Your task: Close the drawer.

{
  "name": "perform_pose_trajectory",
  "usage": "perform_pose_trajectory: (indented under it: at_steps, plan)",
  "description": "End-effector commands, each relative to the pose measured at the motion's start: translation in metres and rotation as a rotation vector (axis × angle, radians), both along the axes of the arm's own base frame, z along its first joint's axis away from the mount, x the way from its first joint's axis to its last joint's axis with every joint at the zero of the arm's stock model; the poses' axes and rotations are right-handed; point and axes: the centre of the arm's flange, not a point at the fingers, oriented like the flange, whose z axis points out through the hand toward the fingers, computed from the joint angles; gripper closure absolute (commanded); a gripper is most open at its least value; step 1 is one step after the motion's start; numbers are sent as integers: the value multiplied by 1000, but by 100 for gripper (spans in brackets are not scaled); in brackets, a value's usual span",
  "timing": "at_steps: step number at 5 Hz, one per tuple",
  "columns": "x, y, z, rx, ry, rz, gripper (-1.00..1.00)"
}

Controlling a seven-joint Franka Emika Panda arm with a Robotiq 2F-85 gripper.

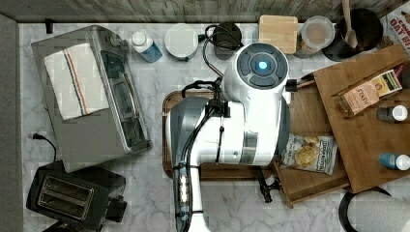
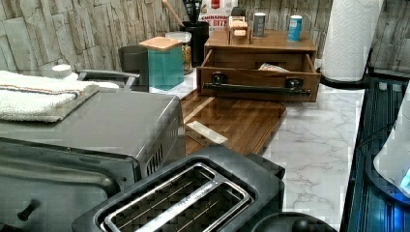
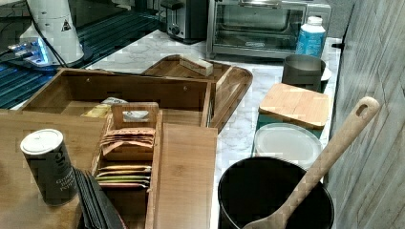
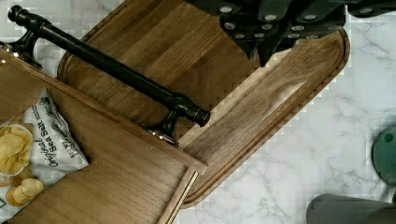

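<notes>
Approach step judged in hand: the drawer [image 2: 258, 77] is seen pulled out of its cabinet, chip bag [image 4: 32, 144] inside, over the tray [image 4: 280, 93]; gripper [image 4: 268, 42] held above the tray near the black handle [image 4: 116, 70], jaws closed; a push against the front is called for next.

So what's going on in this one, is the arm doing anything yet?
A Franka arm hangs over the wooden serving tray, with its gripper above the tray and touching nothing. The drawer is pulled out, a bag of chips lying inside. Its black bar handle is free, so closing hasn't started.
</notes>
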Motion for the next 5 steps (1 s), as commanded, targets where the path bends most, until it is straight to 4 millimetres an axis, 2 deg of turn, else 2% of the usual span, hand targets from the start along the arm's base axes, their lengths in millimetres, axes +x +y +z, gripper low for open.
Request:
perform_pose_trajectory:
  at_steps: [1,3,4,5]
  plan:
    - [0,0,-1,1,1,0,100]
    - [-21,40,-32,75,-33,196,100]
    - [-32,56,-45,86,-78,362,100]
    - [-47,61,-63,39,-110,536,100]
